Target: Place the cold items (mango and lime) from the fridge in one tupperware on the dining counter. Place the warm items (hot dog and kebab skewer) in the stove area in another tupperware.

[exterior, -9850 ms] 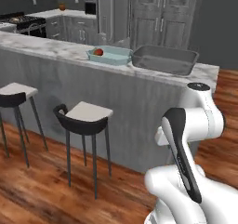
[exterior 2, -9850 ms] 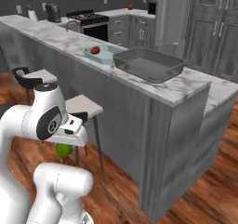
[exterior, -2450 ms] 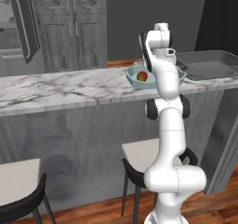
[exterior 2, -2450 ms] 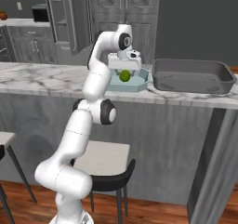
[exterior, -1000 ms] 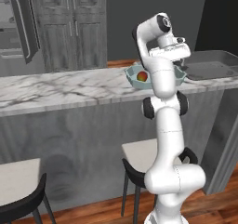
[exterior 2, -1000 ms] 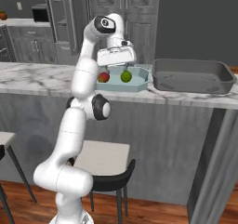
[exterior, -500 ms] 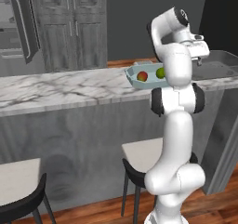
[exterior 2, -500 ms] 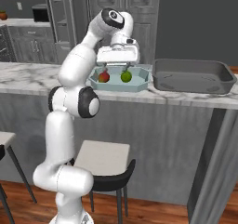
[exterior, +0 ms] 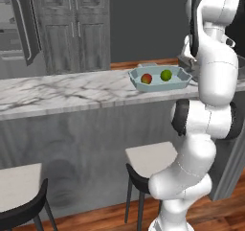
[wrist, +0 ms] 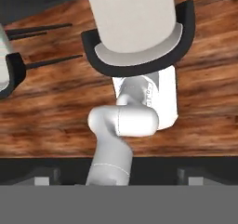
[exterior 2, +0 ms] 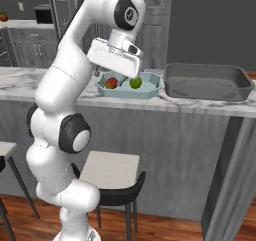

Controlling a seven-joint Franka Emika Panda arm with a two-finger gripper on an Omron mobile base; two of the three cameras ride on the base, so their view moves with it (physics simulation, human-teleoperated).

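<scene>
Nearest the cameras, on the wood floor, stand bar stools with pale seats and dark curved backs: one stool (exterior: pixel 153 160) sits just in front of the dining desk beside the robot's body, and the hand view looks straight down on a stool (wrist: pixel 135 30) of the same kind over brown planks. A second stool (exterior: pixel 21 199) shows at the lower left of the left base view.

Above them runs the dining desk (exterior: pixel 62 88), its white grey-veined marble top over plain dark grey sides. The arm rises tall in front of it, and the gripper (exterior 2: pixel 116 60) hangs at the end of the bent arm, raised above the desk edge and in front of the pale tray in the right base view. Its fingers do not show clearly there, so the frames alone cannot tell their spread; it stands wide, and nothing is seen held in it.

On the desk top rests one tupperware (exterior: pixel 160 79), the pale blue-green eight-sided tray. Inside it lie the mango (exterior: pixel 146 78) and the lime (exterior: pixel 166 75), side by side and just apart, the mango to the left in both base views. Just beside that tray, toward the end of the desk, sits another tupperware (exterior 2: pixel 206 82), the dark grey rectangular one.

Farthest back stand panelled grey cabinets (exterior: pixel 72 28), with the fridge (exterior: pixel 16 28) at the left edge
</scene>
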